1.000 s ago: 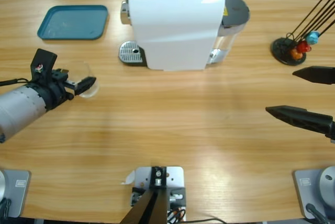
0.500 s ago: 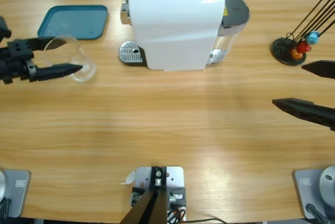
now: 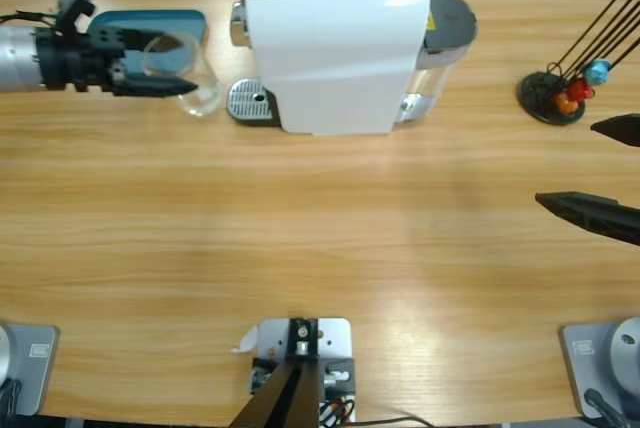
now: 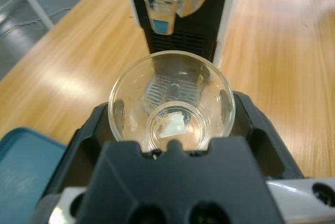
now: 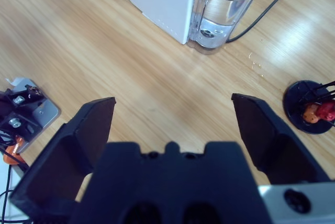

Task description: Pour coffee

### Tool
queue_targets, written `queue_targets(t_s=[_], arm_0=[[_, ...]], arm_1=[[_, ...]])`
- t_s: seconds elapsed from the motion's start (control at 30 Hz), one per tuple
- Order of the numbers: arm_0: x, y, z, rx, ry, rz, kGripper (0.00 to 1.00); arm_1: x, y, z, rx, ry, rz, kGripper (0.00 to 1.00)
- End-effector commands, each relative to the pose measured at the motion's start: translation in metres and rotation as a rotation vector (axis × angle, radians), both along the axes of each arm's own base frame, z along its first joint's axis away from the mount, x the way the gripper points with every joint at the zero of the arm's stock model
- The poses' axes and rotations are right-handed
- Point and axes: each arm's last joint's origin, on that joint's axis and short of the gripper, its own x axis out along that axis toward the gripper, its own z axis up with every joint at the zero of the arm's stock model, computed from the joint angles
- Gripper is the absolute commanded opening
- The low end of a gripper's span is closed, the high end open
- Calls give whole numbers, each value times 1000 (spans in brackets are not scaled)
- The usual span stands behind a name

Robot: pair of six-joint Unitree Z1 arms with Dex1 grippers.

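Right gripper [image 3: 600,173] sits nearest me at the table's right edge, jaws spread wide, holding nothing. Farther off, I see my left gripper [image 3: 165,64] closed around a clear glass tumbler [image 3: 185,73], held above the wood just left of the drip tray [image 3: 252,102]. No coffee visible in it. Beyond stands the white coffee machine [image 3: 335,43]; teal tray [image 3: 185,20] at far left.

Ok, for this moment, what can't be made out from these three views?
- Small clear glass tumbler: left wrist view shows it held between the left gripper jaws, apparently empty; its outer sides are hidden by the jaws.
- White coffee machine: high view hides its spout beneath its own top.
- Right gripper: arm cut off by the high view's right edge.
- Small round capsules: too small to count.
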Motion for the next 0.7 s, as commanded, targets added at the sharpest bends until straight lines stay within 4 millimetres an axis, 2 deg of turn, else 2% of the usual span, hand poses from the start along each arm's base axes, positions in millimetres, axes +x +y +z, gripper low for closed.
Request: queue_targets(t_s=[0.03,0.17,0.4,0.7], arm_0=[[12,-34,-26,77,15,-46,0],[19,-43,-33,104,16,-35,0],[41,-54,-30,85,-9,-29,0],[25,-63,-33,101,11,-63,0]], arm_1=[[0,0,-4,-32,-3,4,987],[0,-1,-4,-29,-12,-7,987],[-1,-4,-2,-25,-24,-19,977],[0,-4,-4,-42,-38,-41,977]])
